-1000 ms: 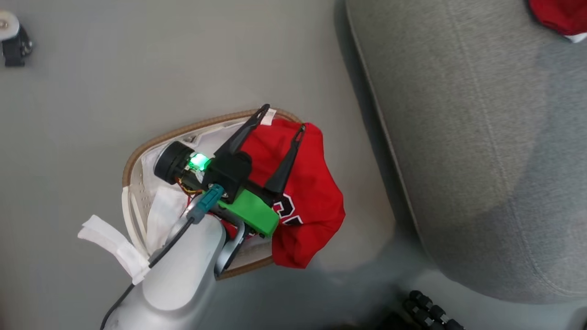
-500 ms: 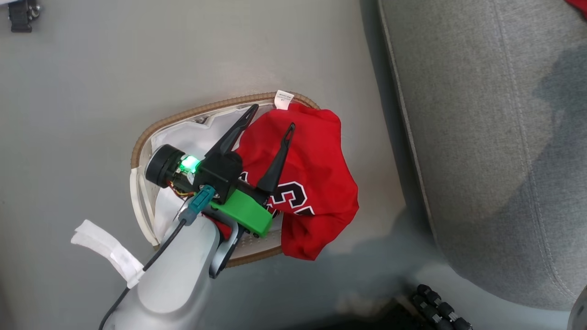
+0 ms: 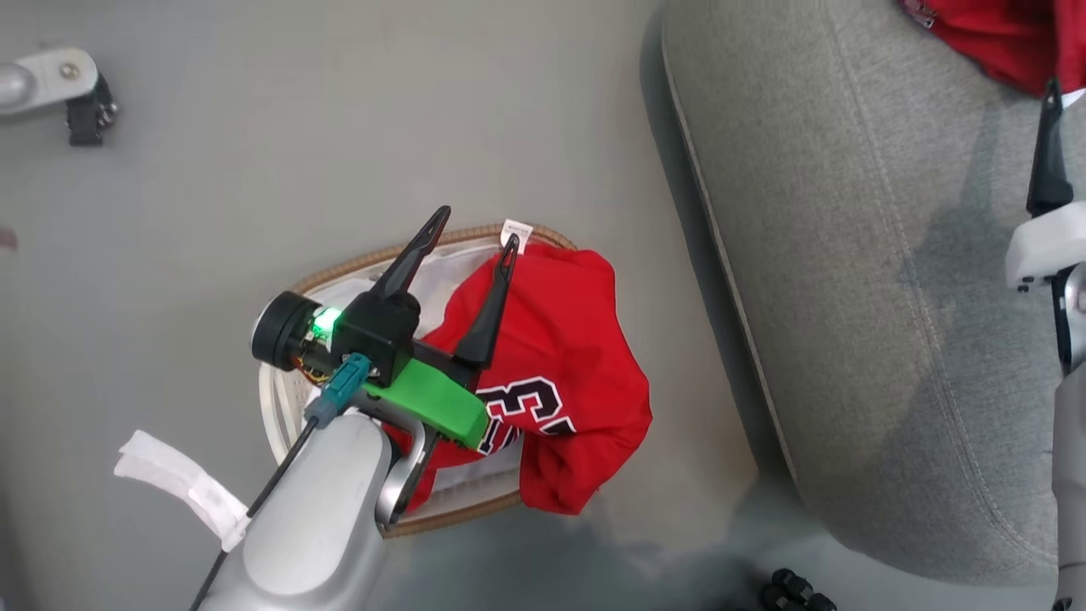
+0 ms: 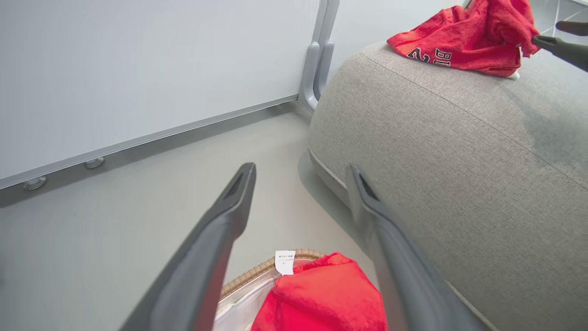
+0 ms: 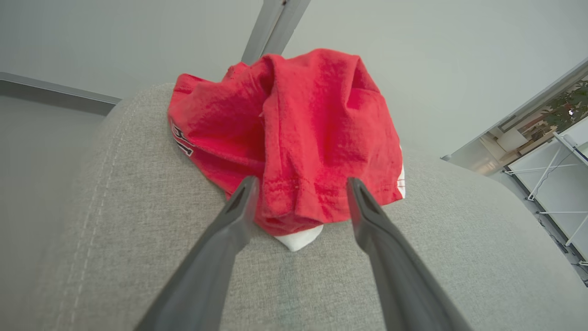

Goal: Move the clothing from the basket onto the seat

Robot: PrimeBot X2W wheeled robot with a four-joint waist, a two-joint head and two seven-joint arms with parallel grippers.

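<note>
The basket (image 3: 386, 259), white with a brown woven rim, stands on the floor left of the grey seat (image 3: 848, 255). A red jersey (image 3: 568, 356) with black-and-white number print lies in it and spills over its right rim; its red cloth (image 4: 321, 299) also fills the bottom of the left wrist view. My left gripper (image 3: 475, 227) hovers open above the basket's far side, holding nothing (image 4: 301, 170). A second red garment (image 5: 298, 138) lies crumpled on the seat (image 5: 138, 230). My right gripper (image 5: 302, 184) is open, its fingers flanking the garment's near hem; one finger (image 3: 1049, 144) shows at the head view's right edge.
A pale wall panel with a grey post (image 4: 317, 59) runs behind the seat. A metal leg with a dark caster (image 3: 72, 89) stands at the far left on the floor. A black ribbed part (image 3: 793, 590) sits at the bottom edge. White tape (image 3: 170, 484) hangs from my left forearm.
The head view has shifted. My right gripper has come into view at the right edge, over the seat. My left gripper stays open over the basket; more of the jersey's number shows.
</note>
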